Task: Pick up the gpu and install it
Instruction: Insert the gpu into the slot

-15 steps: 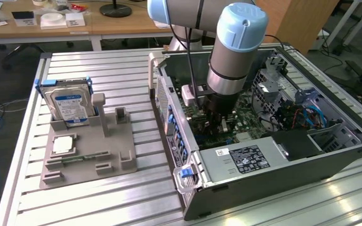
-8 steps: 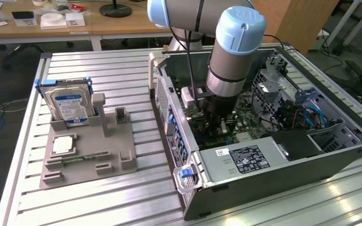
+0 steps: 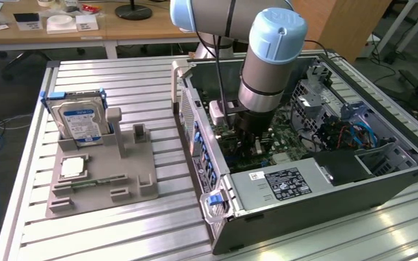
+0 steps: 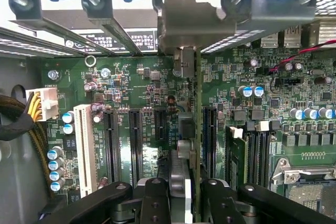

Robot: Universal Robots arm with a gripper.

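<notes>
The black two-finger gripper is clamped partway on the thin green gpu card, held edge-on above the motherboard's black expansion slots inside the open computer case. Keep it upright, bracket aligned, for seating.

Even, bright indoor light is seen in the exterior view, with glare thrown on the slatted metal table at the lower right. Inside the computer case the interior is shaded. In the wrist view the motherboard is sharply rendered, while the upper edge is overexposed and the near parts are blurred.
</notes>
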